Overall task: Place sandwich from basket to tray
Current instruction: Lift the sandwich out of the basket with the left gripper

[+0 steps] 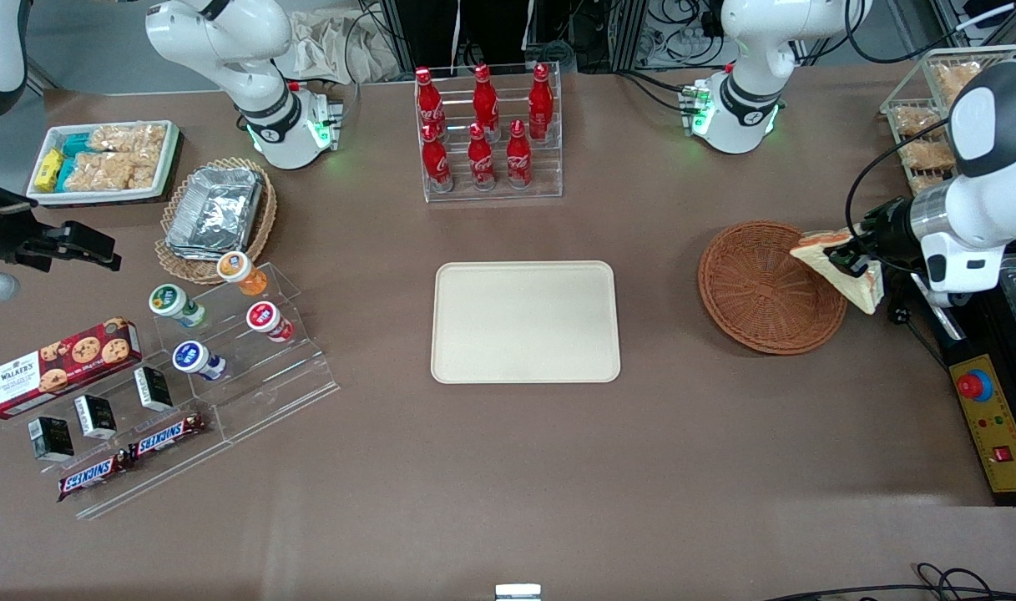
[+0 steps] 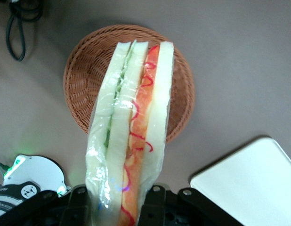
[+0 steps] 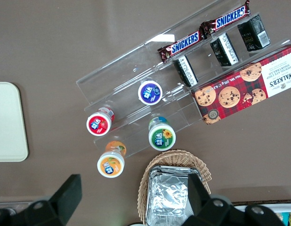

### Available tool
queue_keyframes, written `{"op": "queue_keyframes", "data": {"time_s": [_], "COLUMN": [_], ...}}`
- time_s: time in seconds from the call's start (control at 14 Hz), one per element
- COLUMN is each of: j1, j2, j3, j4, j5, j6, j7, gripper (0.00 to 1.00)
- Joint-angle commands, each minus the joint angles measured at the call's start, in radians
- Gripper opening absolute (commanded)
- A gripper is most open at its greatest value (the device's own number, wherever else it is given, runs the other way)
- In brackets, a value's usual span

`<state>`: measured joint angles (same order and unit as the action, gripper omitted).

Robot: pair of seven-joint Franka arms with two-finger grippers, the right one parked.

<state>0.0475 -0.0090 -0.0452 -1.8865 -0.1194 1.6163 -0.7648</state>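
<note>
One sandwich (image 1: 841, 271) clamped in claw (image 1: 851, 257), hanging over the basket (image 1: 762, 288) rim. Tray (image 1: 525, 322) sits well off toward the parked arm; carry level, lower flat, then release.

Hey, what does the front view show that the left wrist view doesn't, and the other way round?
Only the front view shows the cola bottles and the whole tray. Only the left wrist view shows the sandwich edge on, with its green and orange-red filling layers. Both show the gripper shut on the sandwich, lifted above the basket, and the basket empty.
</note>
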Motion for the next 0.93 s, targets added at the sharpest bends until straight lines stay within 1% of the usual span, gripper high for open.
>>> {"op": "queue_keyframes", "data": {"time_s": [0.0,0.43,0.64,0.86], "j1": [-0.012,-0.017,-0.017,-0.021], "j2": [0.023,0.124,0.173,0.256], "j3": [-0.056,-0.281,-0.364,-0.429], "j4": [0.056,0.125,0.133,0.132], "j5": [0.007,0.003,0.009,0.02], "j6": [-0.036,0.01,0.08,0.18], "j7": [0.079,0.09,0.078,0.075], "gripper": [0.32,0.33,0.33,0.33]}}
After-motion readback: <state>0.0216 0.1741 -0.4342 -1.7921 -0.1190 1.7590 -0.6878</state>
